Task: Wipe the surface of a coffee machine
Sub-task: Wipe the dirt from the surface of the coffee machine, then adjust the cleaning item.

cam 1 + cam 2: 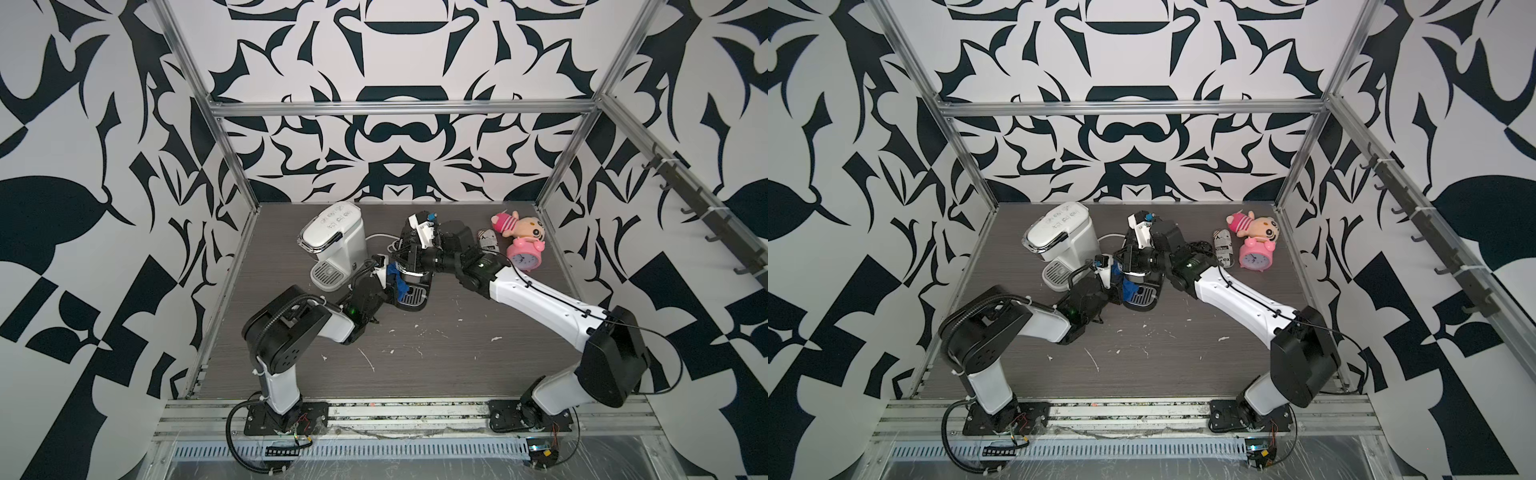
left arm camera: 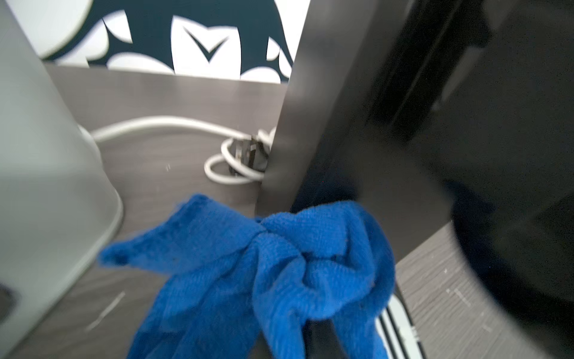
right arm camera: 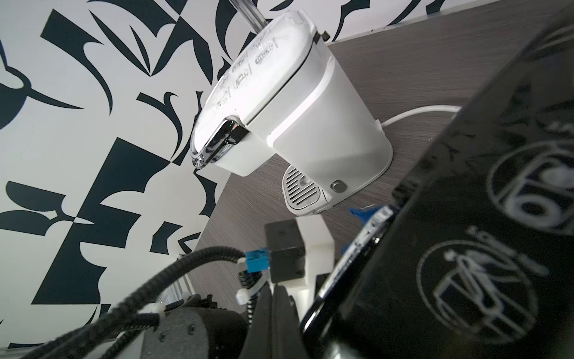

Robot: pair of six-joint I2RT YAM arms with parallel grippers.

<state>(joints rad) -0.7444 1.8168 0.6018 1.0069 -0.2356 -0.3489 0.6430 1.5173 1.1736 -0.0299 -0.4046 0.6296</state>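
A black coffee machine (image 1: 417, 300) (image 1: 1144, 297) stands mid-table, its upper part hidden under my right arm in both top views. Its dark side (image 2: 403, 155) fills the right part of the left wrist view. My left gripper (image 1: 390, 284) is shut on a blue cloth (image 1: 397, 279) (image 2: 279, 264), which lies bunched against the machine's lower side by the drip tray. The cloth hides the fingers in the left wrist view. My right gripper (image 3: 273, 298) is shut with nothing in it, right beside the machine's printed black top (image 3: 466, 217). A white coffee machine (image 1: 332, 237) (image 3: 295, 108) stands to the left.
A white power cable (image 2: 170, 124) loops on the table between the two machines. At the back right lie a plush doll (image 1: 519, 226), a pink alarm clock (image 1: 524, 251) and a printed roll (image 1: 488, 241). White scraps (image 1: 370, 357) dot the front of the table.
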